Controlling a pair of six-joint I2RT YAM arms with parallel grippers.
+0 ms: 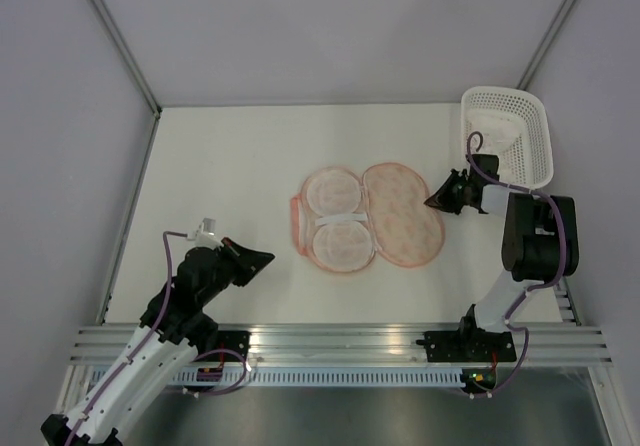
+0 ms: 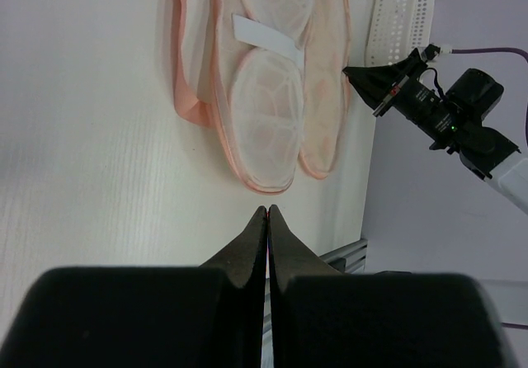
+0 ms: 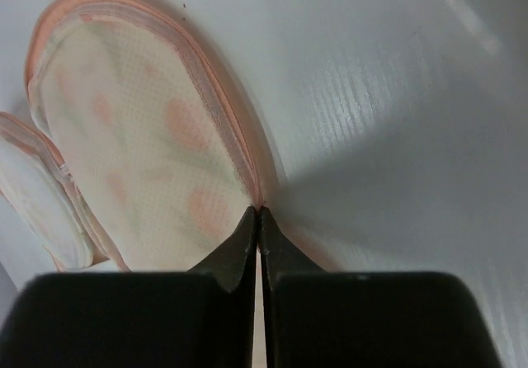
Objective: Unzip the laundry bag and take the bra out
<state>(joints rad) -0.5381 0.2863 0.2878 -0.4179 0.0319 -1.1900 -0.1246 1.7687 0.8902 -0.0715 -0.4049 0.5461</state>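
Observation:
The laundry bag (image 1: 405, 216) lies unzipped and spread flat mid-table, its patterned half (image 3: 140, 137) on the right. In the left half are two round white mesh pockets with a white band (image 2: 264, 112) between them. My right gripper (image 1: 434, 202) is at the bag's right rim; in the right wrist view its jaws (image 3: 260, 211) are shut on the pink zip trim. My left gripper (image 1: 266, 258) hovers near the table's front left, short of the bag, with its jaws (image 2: 267, 209) shut on nothing. The bag's pink edge (image 2: 326, 96) lies just beyond its tips.
A white plastic lattice basket (image 1: 505, 136) stands at the back right corner, behind the right arm, and shows again in the left wrist view (image 2: 400, 13). Metal rails (image 1: 330, 346) run along the table's near edge. Grey walls enclose the table.

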